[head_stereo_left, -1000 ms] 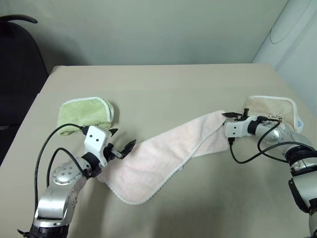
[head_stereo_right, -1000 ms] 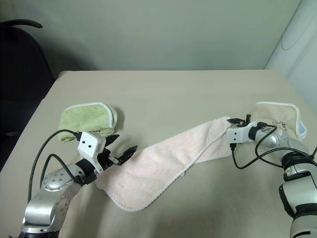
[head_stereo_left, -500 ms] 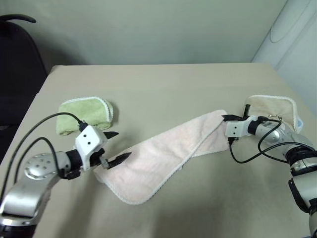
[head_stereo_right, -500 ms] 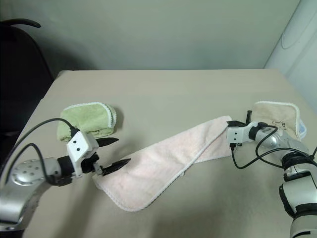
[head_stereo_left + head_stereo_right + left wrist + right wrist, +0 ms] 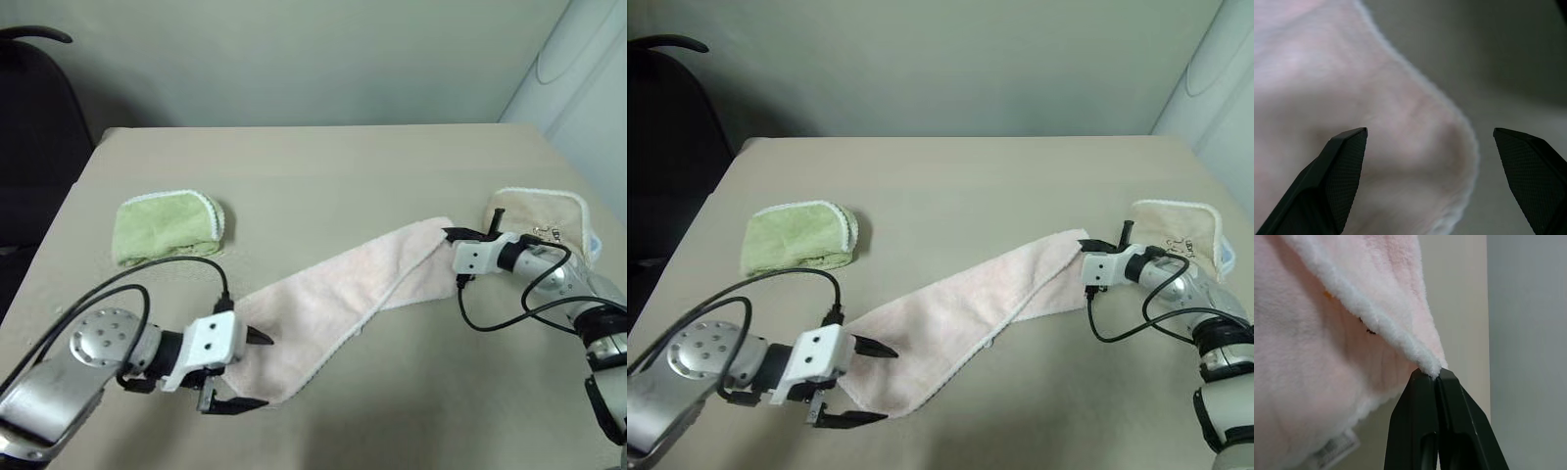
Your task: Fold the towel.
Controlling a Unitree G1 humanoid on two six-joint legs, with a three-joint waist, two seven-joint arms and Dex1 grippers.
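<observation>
The pale pink towel point(image 5: 333, 294) lies loosely folded in a long diagonal strip, from the near left to the far right of the table. My right gripper point(image 5: 449, 233) is shut on the towel's far right corner; the right wrist view shows the white edging pinched at its fingertips point(image 5: 1432, 374). My left gripper point(image 5: 263, 370) is open at the towel's near end, pointing right. One finger is over the cloth and the other over the table. The left wrist view shows the towel's rounded corner point(image 5: 1400, 127) between the spread fingers, not gripped.
A folded light green towel point(image 5: 167, 225) lies at the left of the tan table point(image 5: 323, 166). A beige towel point(image 5: 544, 211) lies at the right edge, just behind my right gripper. A black chair point(image 5: 29, 127) stands off the table's left side.
My left arm swung back from the towel's left edge to its near end and turned to point right, fingers still open. My right gripper closed on the far corner.
</observation>
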